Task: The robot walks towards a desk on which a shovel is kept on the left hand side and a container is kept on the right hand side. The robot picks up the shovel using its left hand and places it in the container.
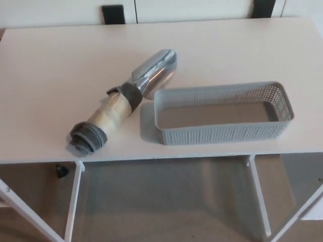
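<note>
Right now neither of the robot's hands shows in the head view, so whether they are released, clenched or grasping anything cannot be told, and with no hand to reckon places from, the things are placed against one another. On the white desk (50,60) the shovel (123,101) lies on its side, untouched, running on a slant: its shiny metal scoop (155,73) points toward the far edge and to the right, while its handle (111,112), wrapped in beige tape with a dark band at the neck, reaches toward the near edge and to the left, ending in a grey knob (88,135) close to the desk's front edge. The container (222,132), a long grey basket with perforated walls, sits to the right of the shovel, set lengthwise along the front of the desk, and holds nothing. Its left end is just beside the scoop and the dark band; whether they touch cannot be told. Below the top, white legs (73,201) stand on a brownish floor (166,201), and a small dark object (61,171) lies under the desk's left side.
</note>
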Motion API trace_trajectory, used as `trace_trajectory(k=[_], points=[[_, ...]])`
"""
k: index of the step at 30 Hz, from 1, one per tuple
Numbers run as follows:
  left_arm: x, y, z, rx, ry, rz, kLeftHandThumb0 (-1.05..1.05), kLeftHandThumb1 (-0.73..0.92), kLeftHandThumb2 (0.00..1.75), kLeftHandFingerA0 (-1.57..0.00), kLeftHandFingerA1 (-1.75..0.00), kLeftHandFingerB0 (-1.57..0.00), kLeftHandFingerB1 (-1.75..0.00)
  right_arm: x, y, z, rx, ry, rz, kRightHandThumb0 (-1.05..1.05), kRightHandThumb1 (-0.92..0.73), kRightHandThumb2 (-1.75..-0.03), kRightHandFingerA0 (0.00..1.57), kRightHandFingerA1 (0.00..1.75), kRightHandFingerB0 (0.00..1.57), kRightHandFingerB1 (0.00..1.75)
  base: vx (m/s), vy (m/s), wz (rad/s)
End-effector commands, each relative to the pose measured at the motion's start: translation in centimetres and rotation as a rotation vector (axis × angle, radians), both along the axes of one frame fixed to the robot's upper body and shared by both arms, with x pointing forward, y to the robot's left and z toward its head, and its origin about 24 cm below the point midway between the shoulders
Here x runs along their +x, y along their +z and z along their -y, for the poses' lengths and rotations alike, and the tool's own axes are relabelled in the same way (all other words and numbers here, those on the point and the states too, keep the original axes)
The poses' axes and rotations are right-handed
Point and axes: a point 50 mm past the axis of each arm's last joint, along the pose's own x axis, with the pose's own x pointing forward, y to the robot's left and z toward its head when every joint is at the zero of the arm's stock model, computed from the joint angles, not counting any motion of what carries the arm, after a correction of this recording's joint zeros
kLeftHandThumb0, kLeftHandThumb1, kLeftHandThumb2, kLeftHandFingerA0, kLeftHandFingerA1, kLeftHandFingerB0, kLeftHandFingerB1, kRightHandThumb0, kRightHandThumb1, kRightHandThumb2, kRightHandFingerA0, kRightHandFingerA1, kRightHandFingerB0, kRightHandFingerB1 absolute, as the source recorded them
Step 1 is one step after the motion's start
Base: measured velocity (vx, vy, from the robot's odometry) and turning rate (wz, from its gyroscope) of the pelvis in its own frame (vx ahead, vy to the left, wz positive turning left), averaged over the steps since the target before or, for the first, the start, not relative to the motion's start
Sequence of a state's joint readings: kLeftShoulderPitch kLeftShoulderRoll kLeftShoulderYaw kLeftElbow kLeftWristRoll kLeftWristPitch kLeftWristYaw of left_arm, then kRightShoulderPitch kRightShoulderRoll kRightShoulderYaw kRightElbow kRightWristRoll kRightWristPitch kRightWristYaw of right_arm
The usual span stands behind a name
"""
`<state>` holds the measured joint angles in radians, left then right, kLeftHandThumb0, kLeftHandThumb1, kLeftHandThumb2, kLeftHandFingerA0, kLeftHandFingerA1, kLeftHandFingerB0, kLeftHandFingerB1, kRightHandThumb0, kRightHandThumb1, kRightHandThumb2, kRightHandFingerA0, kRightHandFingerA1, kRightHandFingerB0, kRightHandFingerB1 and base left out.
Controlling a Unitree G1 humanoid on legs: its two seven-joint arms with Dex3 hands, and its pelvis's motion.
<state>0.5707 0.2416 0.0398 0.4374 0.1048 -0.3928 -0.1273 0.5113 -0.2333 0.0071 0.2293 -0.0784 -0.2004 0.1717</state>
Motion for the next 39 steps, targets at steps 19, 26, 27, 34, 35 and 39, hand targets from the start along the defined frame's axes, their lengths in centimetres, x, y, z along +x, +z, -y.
trace_trajectory(k=[19,26,27,34,35,39], points=[[0.37,0.96,-0.46,0.072,-0.058,0.052,-0.4,0.41,0.67,-0.48,-0.46,-0.37,-0.42,0.03,0.14,-0.3,0.014,0.02,0.037,-0.1,-0.56,-0.54,0.58,0.62,0.42,0.52,0.07,0.076,-0.01],[0.41,0.67,-0.67,0.08,-0.059,0.066,-0.4,0.4,0.66,-0.5,-0.46,-0.38,-0.42,0.05,0.16,-0.32,0.01,0.033,0.03,-0.14,-0.57,-0.55,0.57,0.6,0.43,0.51,0.1,-0.153,0.03],[0.4,0.65,-0.68,0.08,-0.06,0.066,-0.4,0.4,0.66,-0.5,-0.46,-0.38,-0.42,0.05,0.16,-0.31,0.01,0.034,0.03,-0.14,-0.57,-0.55,0.57,0.6,0.43,0.51,0.05,-0.131,-0.01],[0.33,0.84,-0.58,0.077,-0.066,0.064,-0.41,0.4,0.67,-0.5,-0.47,-0.38,-0.42,0.08,0.14,-0.28,-0.011,0.05,0.035,-0.15,-0.56,-0.55,0.58,0.59,0.45,0.52,0.01,0.038,-0.05],[0.33,0.83,-0.58,0.074,-0.061,0.064,-0.41,0.4,0.67,-0.5,-0.47,-0.38,-0.42,0.11,0.1,-0.25,-0.009,0.051,0.037,-0.15,-0.56,-0.54,0.58,0.6,0.45,0.52,0.05,0.142,-0.05],[0.43,0.67,-0.67,0.088,-0.068,0.065,-0.42,0.4,0.68,-0.51,-0.47,-0.39,-0.43,0.1,0.02,-0.23,-0.008,0.046,0.033,-0.16,-0.56,-0.54,0.59,0.6,0.46,0.52,0.12,0.154,0.0]])
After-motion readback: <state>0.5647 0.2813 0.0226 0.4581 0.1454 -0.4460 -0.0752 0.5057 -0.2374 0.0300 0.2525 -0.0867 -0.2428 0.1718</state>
